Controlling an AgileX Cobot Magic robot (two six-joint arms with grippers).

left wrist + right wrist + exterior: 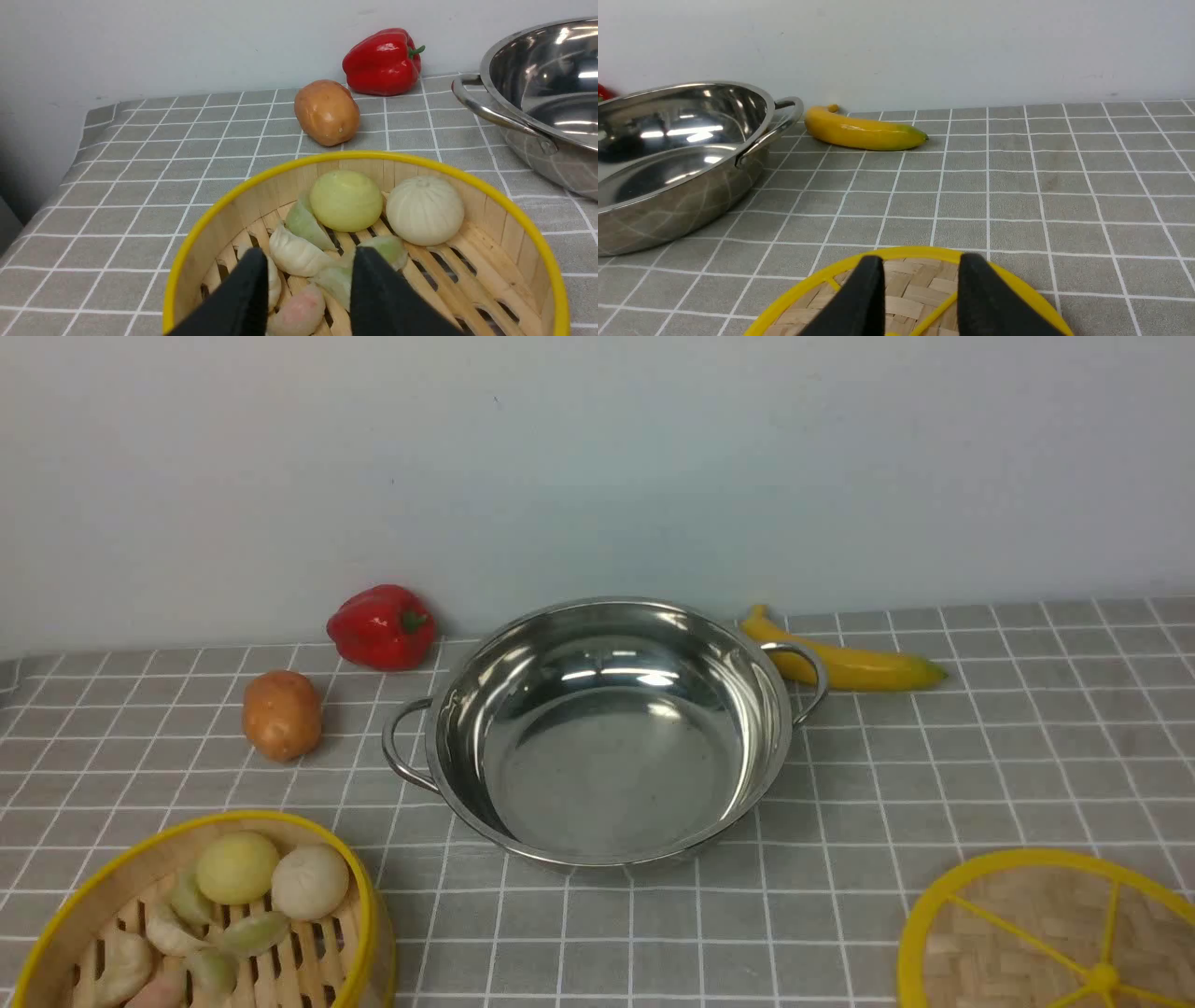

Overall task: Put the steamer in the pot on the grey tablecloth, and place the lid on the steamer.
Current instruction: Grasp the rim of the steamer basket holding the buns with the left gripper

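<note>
Steel gleams mid-frame in your front view: the pot [607,765] sits on the grey tablecloth [934,756], the steamer [219,818] lies nearer you on its left and the lid [1008,919] nearer you on its right, each apart from the pot. Your left wrist view shows the left jaws spread over the steamer's dumplings, pinching nothing. Your right wrist view shows the right jaws spread over the lid, likewise pinching nothing.

the pot [607,747] is mirror-polished steel, throwing bright glare. the steamer [280,186] has pale bare wooden slats under a smooth yellow rim. the lid [920,291] is matt woven bamboo. the grey tablecloth [980,756] is dull cloth. the red pepper [380,60] looks glossy.
</note>
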